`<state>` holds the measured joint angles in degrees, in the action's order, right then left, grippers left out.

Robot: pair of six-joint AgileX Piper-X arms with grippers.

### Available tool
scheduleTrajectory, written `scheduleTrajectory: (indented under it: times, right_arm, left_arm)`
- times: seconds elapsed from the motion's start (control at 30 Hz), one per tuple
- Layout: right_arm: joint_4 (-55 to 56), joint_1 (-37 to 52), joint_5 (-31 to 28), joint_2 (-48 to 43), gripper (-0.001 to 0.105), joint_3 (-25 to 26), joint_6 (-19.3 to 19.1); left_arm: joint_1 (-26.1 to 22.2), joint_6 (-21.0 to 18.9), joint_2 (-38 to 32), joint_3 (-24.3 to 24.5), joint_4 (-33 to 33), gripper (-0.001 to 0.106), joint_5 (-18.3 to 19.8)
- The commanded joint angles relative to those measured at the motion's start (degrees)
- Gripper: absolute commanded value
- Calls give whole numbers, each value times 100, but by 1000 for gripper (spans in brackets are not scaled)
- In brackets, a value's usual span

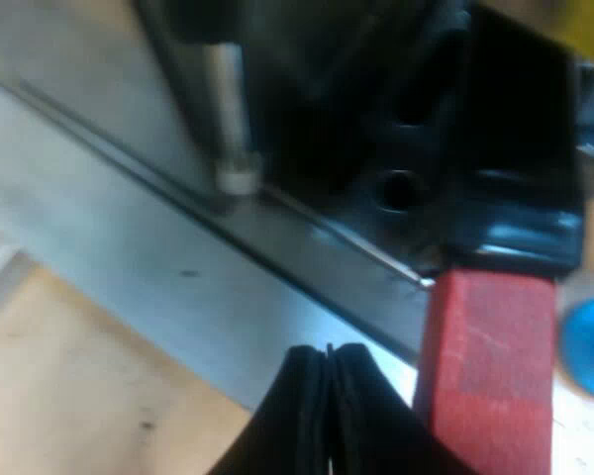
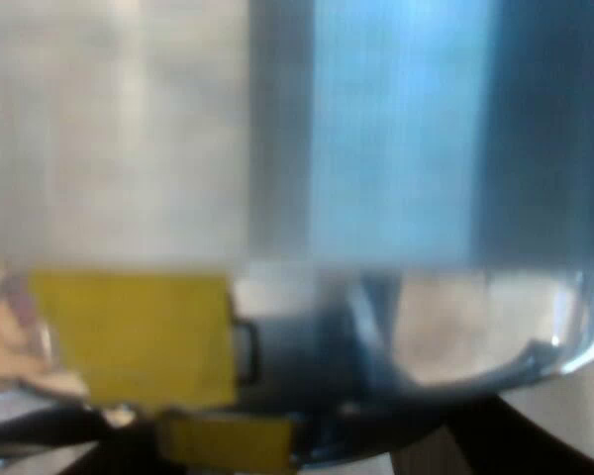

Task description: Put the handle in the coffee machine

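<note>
Handle [image 1: 516, 168] looks seated at machine [image 1: 317, 109] front, red end [image 1: 487, 368] out; left gripper [image 1: 329, 356] pressed together, empty, just beside it.

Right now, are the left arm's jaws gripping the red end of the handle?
No, the left jaws are shut together on nothing, with the handle's red end beside them.

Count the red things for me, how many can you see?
1. It is the red end of the dark handle, close beside my shut left gripper. More red things could be hidden.
</note>
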<state>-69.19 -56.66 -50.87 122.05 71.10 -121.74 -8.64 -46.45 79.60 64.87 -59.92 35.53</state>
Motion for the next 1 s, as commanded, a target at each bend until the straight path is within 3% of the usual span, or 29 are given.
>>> scheduleTrajectory:
  times: [0.03, 0.33, 0.6, 0.63, 0.8, 1.0]
  right_arm:
    - [-551, 38, 61, -336, 37, 164, -22]
    - [-551, 38, 61, -336, 37, 177, -22]
    - [-551, 38, 61, -336, 37, 177, -22]
    - [-551, 38, 61, -336, 37, 177, -22]
    - [-551, 38, 61, -336, 37, 177, -22]
    - [-551, 38, 61, -336, 37, 177, -22]
  left_arm:
    - [26, 175, -44, 31, -339, 0, 119]
    - [26, 196, -258, 31, -810, 0, 602]
    - [373, 119, -275, 31, -1077, 0, 591]
    - [520, -68, -275, 31, -1091, 0, 579]
    - [648, -247, -275, 31, -1183, 0, 560]
    - [648, -258, -447, -442, -1151, 0, 549]
